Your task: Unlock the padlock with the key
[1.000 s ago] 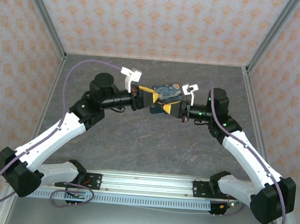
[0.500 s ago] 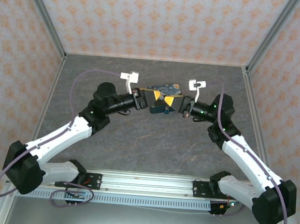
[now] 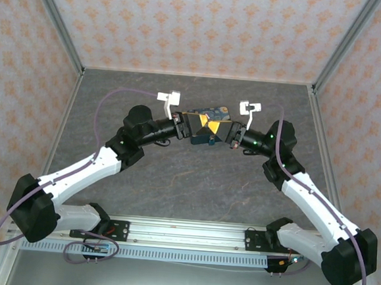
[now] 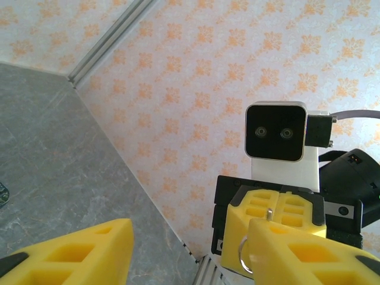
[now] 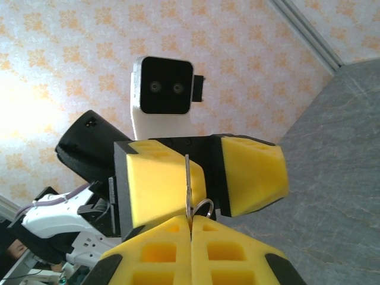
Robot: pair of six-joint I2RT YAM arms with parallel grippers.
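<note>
The key (image 5: 187,181) sticks out as a thin metal blade from between the yellow pads of the right pincer (image 5: 191,224), which is clamped together on it, with a wire ring (image 5: 202,208) looped at the grip. The left pincer (image 4: 190,240) faces it nose to nose, its yellow fingers (image 4: 77,252) standing apart. From above, the two meet over the blue-and-yellow painted tin (image 3: 209,112) near the middle of the grey table (image 3: 175,174).
</note>
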